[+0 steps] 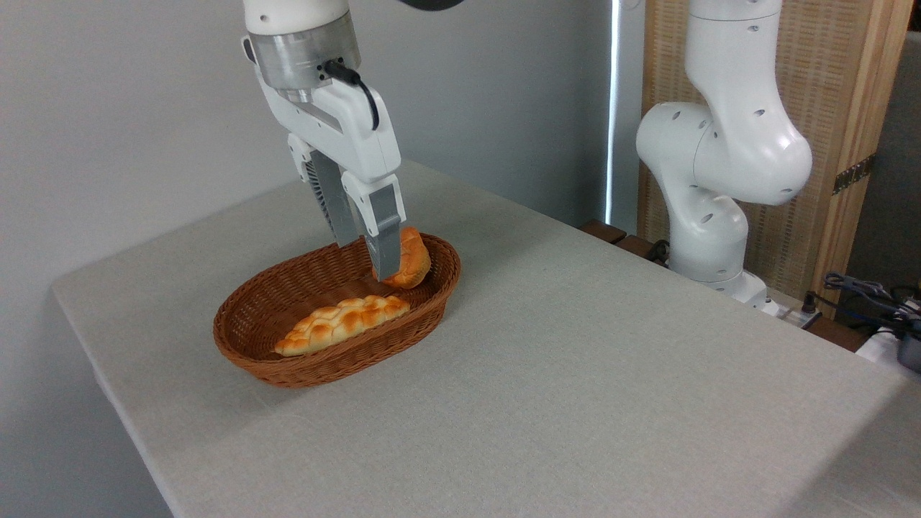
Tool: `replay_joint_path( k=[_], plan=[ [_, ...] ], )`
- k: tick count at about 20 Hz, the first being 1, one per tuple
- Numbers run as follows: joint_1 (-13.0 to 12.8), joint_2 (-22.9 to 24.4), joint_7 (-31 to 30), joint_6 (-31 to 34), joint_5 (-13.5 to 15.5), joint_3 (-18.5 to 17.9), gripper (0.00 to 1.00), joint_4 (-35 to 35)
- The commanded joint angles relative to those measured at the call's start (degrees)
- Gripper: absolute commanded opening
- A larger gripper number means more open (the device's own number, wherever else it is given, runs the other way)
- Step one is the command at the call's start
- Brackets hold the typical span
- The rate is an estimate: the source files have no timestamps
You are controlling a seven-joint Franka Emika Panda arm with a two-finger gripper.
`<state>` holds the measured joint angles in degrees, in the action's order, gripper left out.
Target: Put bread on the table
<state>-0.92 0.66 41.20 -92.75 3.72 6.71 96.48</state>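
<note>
**Loaf in basket, gripper over by the bun**

Loaf (344,324) lies lengthwise in basket (248,345), near front wall, ends pointed. Looks light, prob. soft or foam-like w/ a bumpy top; a light squeeze should do. Best hold: across the narrow middle, fingers either side.

Gripper (367,252) is well above the basket's back end; fingers are wide apart, the near one in front of bun (414,255). It's not gripping the bun.

Room: basket wall close along loaf's front side, so lift straight up first. Table (611,374) has wide bare cloth right and front; left edge nearer.
</note>
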Motion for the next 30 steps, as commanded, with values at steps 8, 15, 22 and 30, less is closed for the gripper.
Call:
replay_joint_path(
  k=[8, 15, 22, 30],
  plan=[
    [2.6, 4.2, -5.9, -14.5, 4.1, 10.2, 1.0, 16.2],
    [1.2, 2.0, -8.9, -24.1, 4.0, 10.5, 1.0, 20.1],
    [0.6, 0.3, -9.2, -27.0, 3.9, 10.9, 1.0, 21.0],
    [-0.4, -0.7, -8.9, -28.6, 3.2, 10.9, 1.0, 22.2]
  ],
)
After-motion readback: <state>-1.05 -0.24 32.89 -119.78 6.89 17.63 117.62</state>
